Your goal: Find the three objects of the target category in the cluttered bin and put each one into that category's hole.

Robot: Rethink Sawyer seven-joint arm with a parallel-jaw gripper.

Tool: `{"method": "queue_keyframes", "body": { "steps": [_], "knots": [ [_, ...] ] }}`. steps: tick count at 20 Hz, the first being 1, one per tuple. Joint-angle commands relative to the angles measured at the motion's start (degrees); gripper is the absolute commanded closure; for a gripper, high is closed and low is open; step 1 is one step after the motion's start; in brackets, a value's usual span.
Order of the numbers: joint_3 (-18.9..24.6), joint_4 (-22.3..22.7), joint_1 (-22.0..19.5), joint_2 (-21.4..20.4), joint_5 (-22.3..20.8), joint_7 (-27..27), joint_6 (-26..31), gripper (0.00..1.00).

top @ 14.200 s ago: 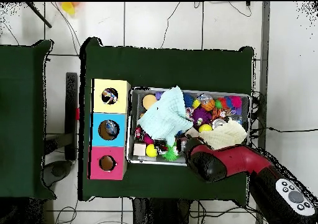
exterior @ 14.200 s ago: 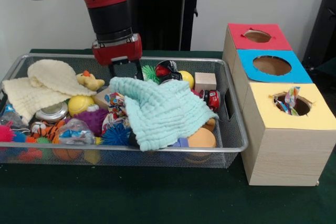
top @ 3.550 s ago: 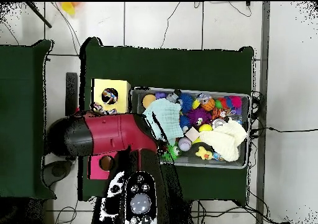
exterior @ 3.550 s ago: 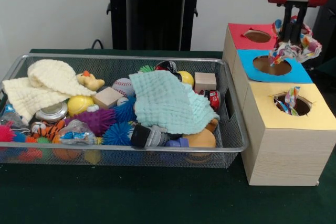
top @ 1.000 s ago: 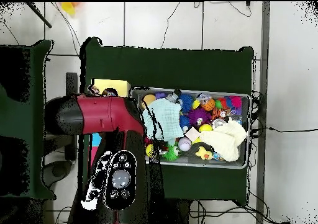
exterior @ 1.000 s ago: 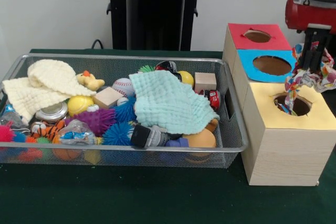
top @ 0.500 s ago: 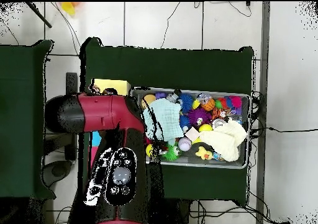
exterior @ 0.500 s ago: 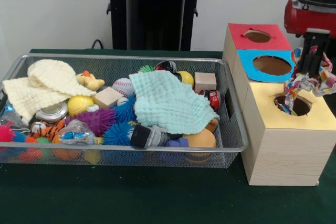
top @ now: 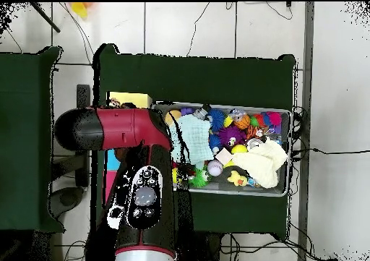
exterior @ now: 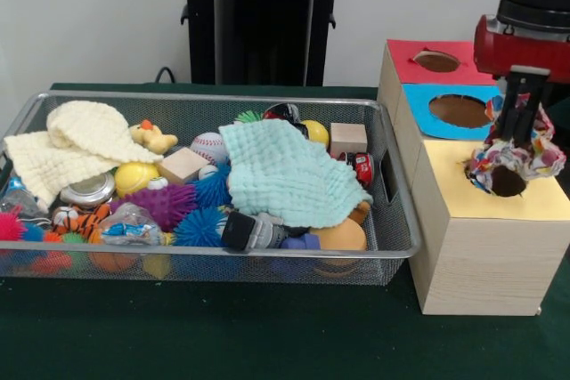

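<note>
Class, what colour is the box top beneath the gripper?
Yellow box top, clearest in the front view.

Dark green table (exterior: 223, 335) — cloth-covered, carrying two things directly. Wire mesh bin (exterior: 396, 220) to the left in the front view, crammed with toys and cloths. Just beside it, a row of three wooden boxes (exterior: 481, 260) with holed tops — red, blue, yellow — standing on the same cloth.
</note>
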Motion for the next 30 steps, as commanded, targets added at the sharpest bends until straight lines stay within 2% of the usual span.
{"method": "queue_keyframes", "body": {
  "steps": [1, 10, 13, 17, 22, 26, 30],
  "knots": [
    [1.0, -0.3, -2.7, 3.2, 0.1, 8.0, -1.5, 1.0],
    [2.3, -0.5, -4.5, 5.4, -0.7, 6.5, -5.7, 1.0],
    [1.7, -0.9, -4.0, 5.0, -0.9, 6.6, -5.1, 1.0],
    [-0.4, -1.9, -2.1, 2.4, -1.0, 7.0, 1.1, 1.0],
    [-0.6, -2.4, -1.9, 2.9, -0.6, 7.4, 1.0, 1.0],
    [-1.5, -3.2, -0.2, 3.9, 0.3, 9.6, 2.0, 1.0],
    [-0.2, -2.3, -0.5, 6.0, 1.1, 9.7, -0.8, 1.0]
  ]
}}
